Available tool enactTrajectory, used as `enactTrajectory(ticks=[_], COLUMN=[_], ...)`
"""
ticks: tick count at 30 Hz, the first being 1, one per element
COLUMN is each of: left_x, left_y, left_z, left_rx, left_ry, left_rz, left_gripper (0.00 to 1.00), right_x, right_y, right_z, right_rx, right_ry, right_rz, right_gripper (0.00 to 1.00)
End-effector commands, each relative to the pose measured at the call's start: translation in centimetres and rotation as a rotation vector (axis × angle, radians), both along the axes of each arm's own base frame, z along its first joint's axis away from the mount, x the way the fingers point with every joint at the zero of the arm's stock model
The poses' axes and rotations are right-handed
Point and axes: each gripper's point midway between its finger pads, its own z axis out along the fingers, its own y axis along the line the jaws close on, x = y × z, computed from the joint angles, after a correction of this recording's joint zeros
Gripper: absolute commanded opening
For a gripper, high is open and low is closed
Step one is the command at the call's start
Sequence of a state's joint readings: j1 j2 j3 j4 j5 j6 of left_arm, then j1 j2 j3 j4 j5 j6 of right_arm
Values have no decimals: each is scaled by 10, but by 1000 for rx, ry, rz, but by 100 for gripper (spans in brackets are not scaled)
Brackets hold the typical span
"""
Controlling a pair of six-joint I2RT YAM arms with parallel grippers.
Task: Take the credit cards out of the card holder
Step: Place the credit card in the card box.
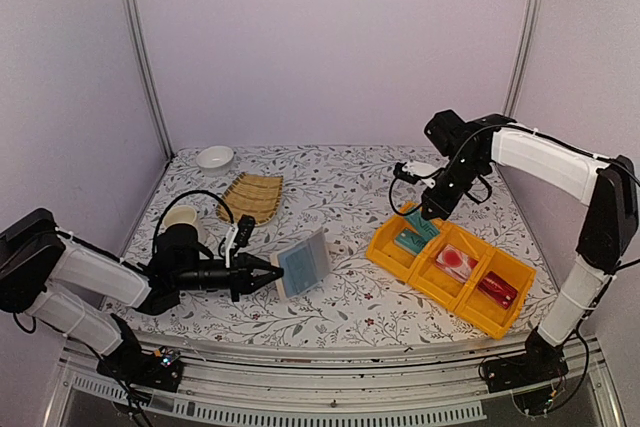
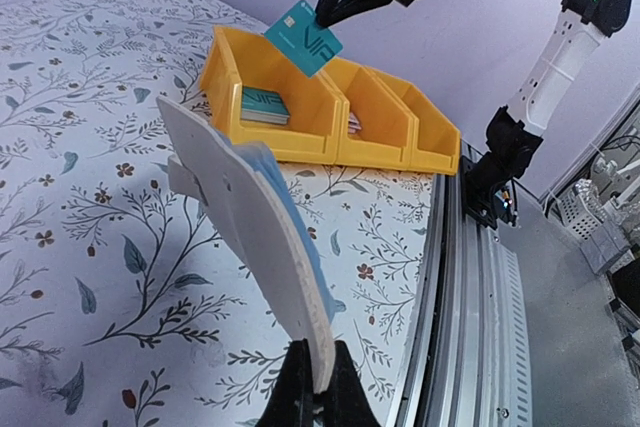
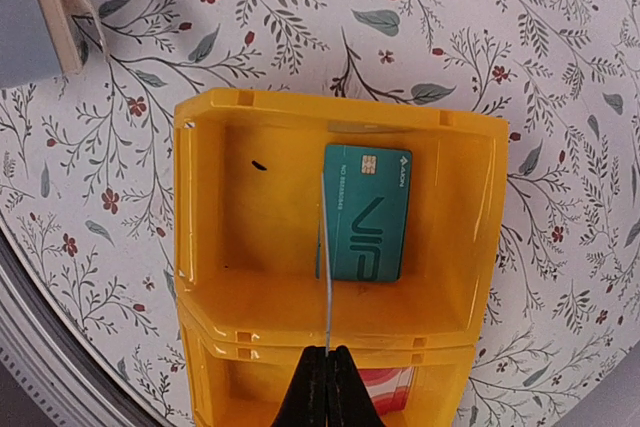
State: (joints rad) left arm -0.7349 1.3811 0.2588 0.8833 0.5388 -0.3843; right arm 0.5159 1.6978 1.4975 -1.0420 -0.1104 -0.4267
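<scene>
There are three yellow trays (image 2: 280,144), at least three teal cards (image 2: 303,37), one pink card (image 1: 455,259) and one red item (image 1: 497,290). Also one wallet (image 1: 303,264), one mat (image 1: 251,196), one bowl (image 1: 214,156) and one cup (image 1: 182,217).

1. The counter (image 1: 350,197) has a matt, smooth-looking covering printed with leaves and flowers.
2. The yellow trays (image 2: 385,132) are hard plastic with a mild gloss.
3. The teal card (image 2: 303,37) is thin, smooth plastic with a slight sheen.
4. The wallet (image 2: 250,237) is matt, beige and leather-like outside, and its grey-blue lining looks matt too.
5. The mat (image 1: 251,196) is woven of pale, bamboo-like strips.
6. The bowl (image 1: 214,156) is white and glossy.
7. The rail (image 2: 480,277) along the counter's edge is dull grey metal.
</scene>
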Motion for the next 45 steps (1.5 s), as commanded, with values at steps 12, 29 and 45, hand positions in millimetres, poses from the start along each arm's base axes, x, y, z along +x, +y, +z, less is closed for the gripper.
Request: enactTrajectory(ticks=[12,29,45], left_x=[1,4,8], left_y=[3,-3,-7], left_z=[9,4,4], left_rx=[-26,-12,-5], left_ry=[-50,-35,-25], left_rz=[1,-15,-24], left_gripper=[0,0,0], right_x=[5,37,81], right_y=[-15,-16,26], right_z=[-57,-73,7], right_rx=[-185,-313,-255], right_ry=[166,101,-240], right_rz=[-51,-52,-143], right_gripper=[2,8,27])
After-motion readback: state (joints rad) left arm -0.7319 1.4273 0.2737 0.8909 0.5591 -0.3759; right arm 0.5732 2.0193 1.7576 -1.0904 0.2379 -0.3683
